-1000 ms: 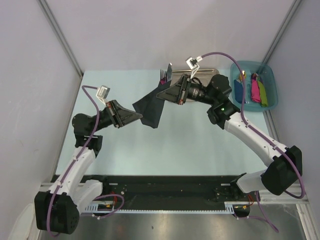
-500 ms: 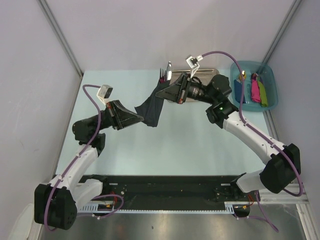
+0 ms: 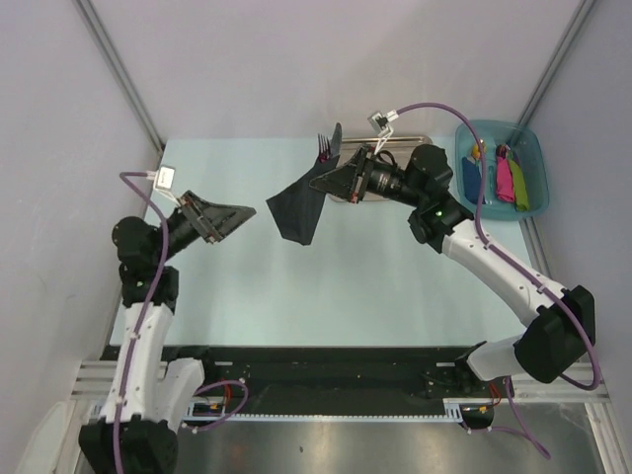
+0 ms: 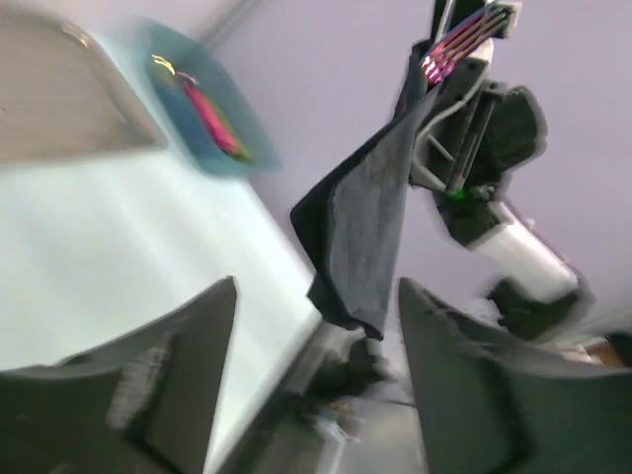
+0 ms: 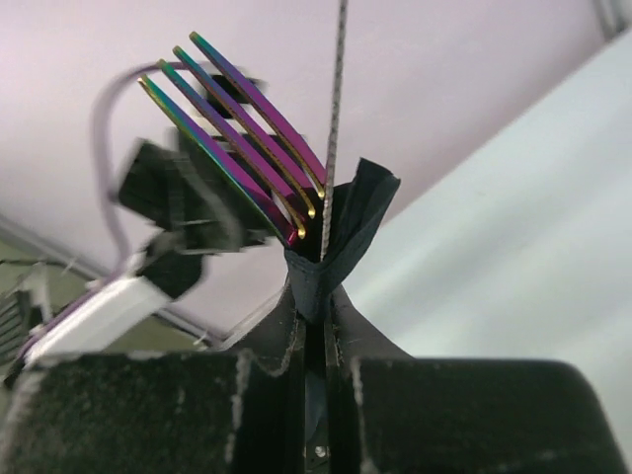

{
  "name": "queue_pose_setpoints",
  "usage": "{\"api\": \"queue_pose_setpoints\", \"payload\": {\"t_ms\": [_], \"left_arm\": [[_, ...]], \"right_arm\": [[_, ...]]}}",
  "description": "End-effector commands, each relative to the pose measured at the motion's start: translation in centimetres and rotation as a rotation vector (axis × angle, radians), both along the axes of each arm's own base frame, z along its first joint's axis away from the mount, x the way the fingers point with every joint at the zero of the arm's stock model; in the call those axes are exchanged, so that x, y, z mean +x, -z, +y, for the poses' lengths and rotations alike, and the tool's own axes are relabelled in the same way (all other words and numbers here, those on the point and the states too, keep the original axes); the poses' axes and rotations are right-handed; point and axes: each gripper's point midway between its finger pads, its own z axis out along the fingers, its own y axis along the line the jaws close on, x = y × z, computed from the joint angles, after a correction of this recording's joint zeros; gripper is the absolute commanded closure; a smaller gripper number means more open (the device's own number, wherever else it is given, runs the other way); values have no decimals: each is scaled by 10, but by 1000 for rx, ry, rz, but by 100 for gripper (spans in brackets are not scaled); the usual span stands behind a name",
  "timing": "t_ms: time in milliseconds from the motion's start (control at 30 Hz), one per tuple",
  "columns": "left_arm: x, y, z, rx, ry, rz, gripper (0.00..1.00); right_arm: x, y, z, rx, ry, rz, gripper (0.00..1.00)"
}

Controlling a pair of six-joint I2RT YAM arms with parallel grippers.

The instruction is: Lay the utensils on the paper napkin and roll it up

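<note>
The right gripper (image 3: 319, 183) pinches the paper napkin (image 3: 296, 209) around the utensils (image 5: 237, 128) (tail hangs loose); left gripper (image 3: 251, 210) spread, empty. Rolling judged unfinished.

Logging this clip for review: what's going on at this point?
The right gripper is shut on the paper napkin, pinched around the utensils, fork tines sticking out above. It holds the bundle in the air over the table, and most of the sheet hangs loose, not rolled. The left gripper stands open off to the left, holding nothing.

Black napkin (image 3: 296, 209); fork (image 5: 237, 123) tines iridescent purple, gold, green; pale mint surface (image 3: 346, 281); teal bin (image 3: 538, 163).
</note>
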Motion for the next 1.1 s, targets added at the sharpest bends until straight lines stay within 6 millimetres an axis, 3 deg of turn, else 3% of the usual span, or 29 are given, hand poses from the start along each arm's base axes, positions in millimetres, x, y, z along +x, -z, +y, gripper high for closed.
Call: {"api": "queue_pose_setpoints", "payload": {"t_ms": [0, 33, 67, 133, 167, 333, 433, 567, 767, 1067], "left_arm": [[-2, -27, 22, 347, -259, -285, 22], [-2, -30, 25, 431, -295, -367, 18], [-14, -40, 12, 447, -267, -425, 15], [-9, -34, 14, 530, -327, -440, 3], [-16, -33, -1, 537, -279, -461, 1], [-5, -25, -18, 616, -271, -507, 0], [-7, -22, -38, 637, -196, -541, 0], [-14, -12, -59, 620, -106, -543, 5], [-19, 3, -73, 576, -21, -495, 16], [-41, -3, -93, 424, 121, -479, 37]], "right_arm": [[14, -23, -15, -35, 175, -62, 100], [20, -17, -16, -55, 213, -43, 100], [22, -16, -15, -65, 230, -46, 100], [24, -14, -12, -74, 254, -32, 100], [25, -12, -9, -77, 255, -26, 100], [13, -21, 6, -31, 190, -13, 100], [7, -26, 9, -14, 171, -20, 100], [6, -28, 11, 1, 157, -17, 100], [-6, -38, 16, 55, 84, -16, 100], [-26, -46, 17, 110, -21, -34, 100]]}}
